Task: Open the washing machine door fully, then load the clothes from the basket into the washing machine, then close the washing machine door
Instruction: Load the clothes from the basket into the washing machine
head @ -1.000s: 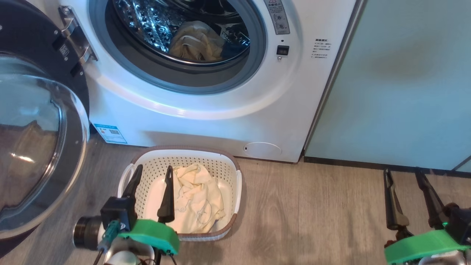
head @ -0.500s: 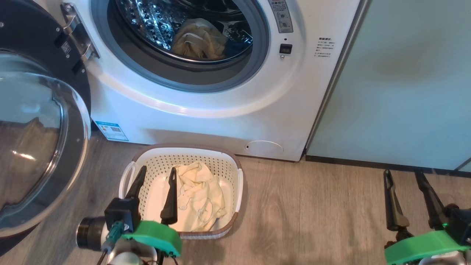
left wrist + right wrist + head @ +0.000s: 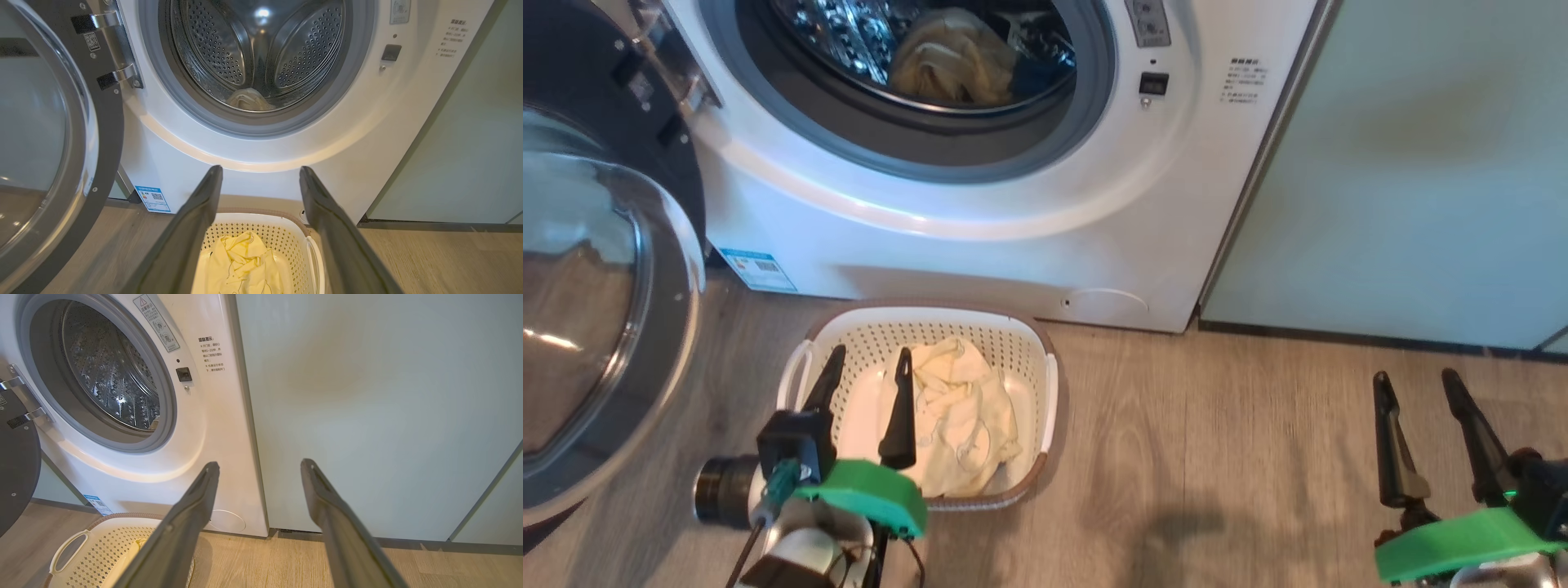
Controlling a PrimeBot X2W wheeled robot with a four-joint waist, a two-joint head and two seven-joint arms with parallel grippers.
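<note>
The washing machine stands with its door swung wide open at the left, glass bowl facing me. A cream garment and a blue piece lie in the steel drum. On the floor before the washer sits the basket with cream-yellow clothes in it; these clothes also show in the left wrist view. My left gripper is open and hovers over the basket's left half, nothing between its fingers. My right gripper is open above bare floor at the right, facing the cabinet.
Pale green cabinets stand right of the washer. A small round white panel cover sits low on the washer front. Wood-look floor stretches between basket and right gripper.
The head camera has shifted, so the whole scene sits a little higher and to the left. The left gripper stays open over the basket; the right arm is still.
</note>
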